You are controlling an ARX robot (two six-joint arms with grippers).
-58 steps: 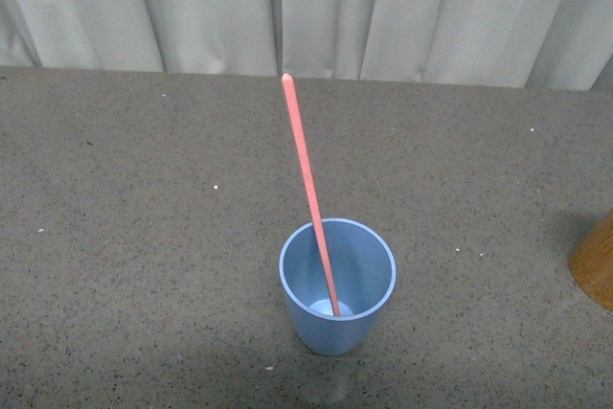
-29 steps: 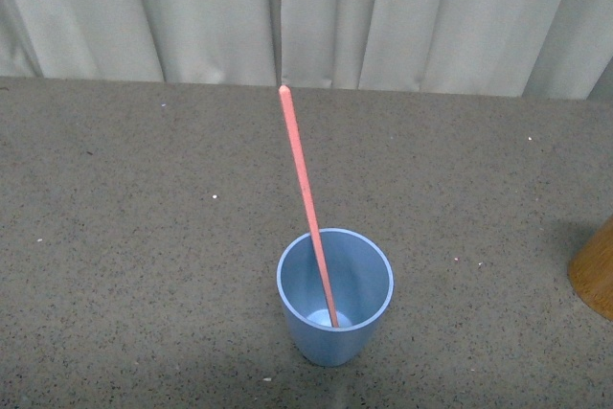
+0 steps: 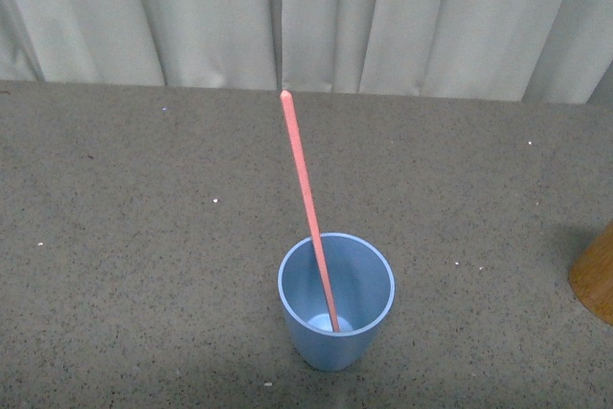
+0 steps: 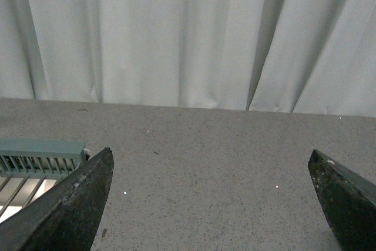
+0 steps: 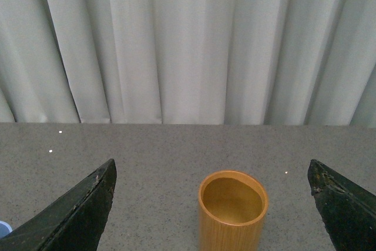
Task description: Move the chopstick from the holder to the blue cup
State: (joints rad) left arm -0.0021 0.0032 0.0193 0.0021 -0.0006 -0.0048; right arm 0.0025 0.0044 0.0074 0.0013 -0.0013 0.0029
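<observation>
A light-blue cup [image 3: 336,304] stands on the speckled grey table in the front view, near the bottom middle. One salmon-pink chopstick [image 3: 305,189] stands in it, leaning back and to the left. The tan wooden holder [image 3: 596,275] shows only as a sliver at the right edge there. In the right wrist view the holder [image 5: 232,211] stands upright and looks empty, lined up between the wide-open fingers of my right gripper [image 5: 211,204]. A bit of the blue cup [image 5: 3,228] peeks in at that view's edge. My left gripper [image 4: 211,204] is open over bare table. Neither arm appears in the front view.
Pale curtains hang behind the table's far edge in every view. A pale green rack with slats [image 4: 36,160] and metal wires sits beside one left fingertip [image 4: 76,204] in the left wrist view.
The front view has shifted slightly: the cup and chopstick sit a little lower in the picture and more curtain shows. The chopstick keeps the same lean in the cup.
</observation>
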